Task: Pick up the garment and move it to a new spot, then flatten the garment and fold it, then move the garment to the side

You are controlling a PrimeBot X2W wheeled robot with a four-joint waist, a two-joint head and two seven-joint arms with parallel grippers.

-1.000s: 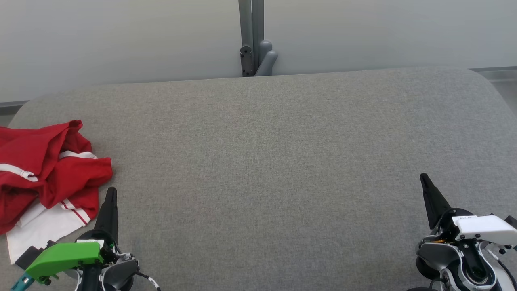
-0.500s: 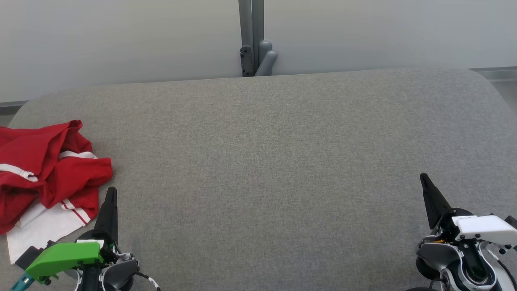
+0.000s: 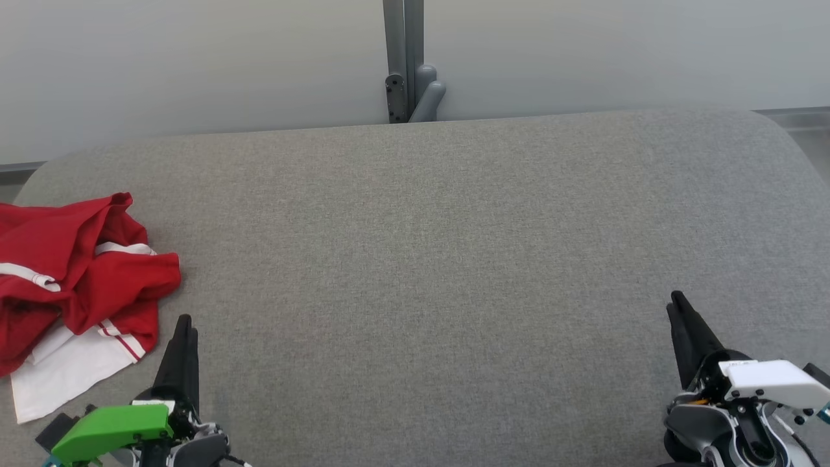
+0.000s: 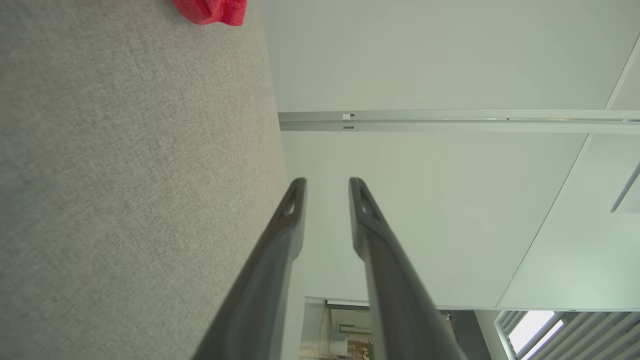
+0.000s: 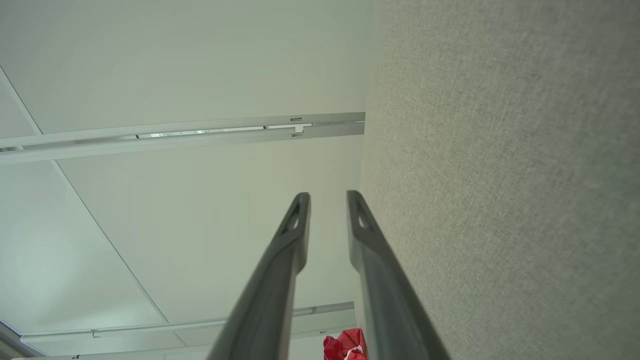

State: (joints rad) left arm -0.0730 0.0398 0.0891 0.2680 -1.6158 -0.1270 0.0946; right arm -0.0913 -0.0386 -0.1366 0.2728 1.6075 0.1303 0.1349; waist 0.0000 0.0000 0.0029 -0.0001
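Grey woven fabric covers the padded work surface, flat and fine-grained, with rounded far corners. At 7 o'clock in the head view, the left gripper sits at the near edge under a green housing. The left wrist view shows its two dark tapered fingers parted with nothing between them. At 5 o'clock the right gripper, under a white housing, likewise stands released, with a narrow gap between its fingertips and nothing held. Just beside the left gripper, toward 9 o'clock, the garment lies crumpled at the surface's left edge. It is soft red cloth with white stripes and a white panel, and it runs off the frame. Bare weave spreads wide from 10 to 4 o'clock between the arms. Beyond the far edge, at 12 o'clock, a grey metal post splits smooth pale wall panels.
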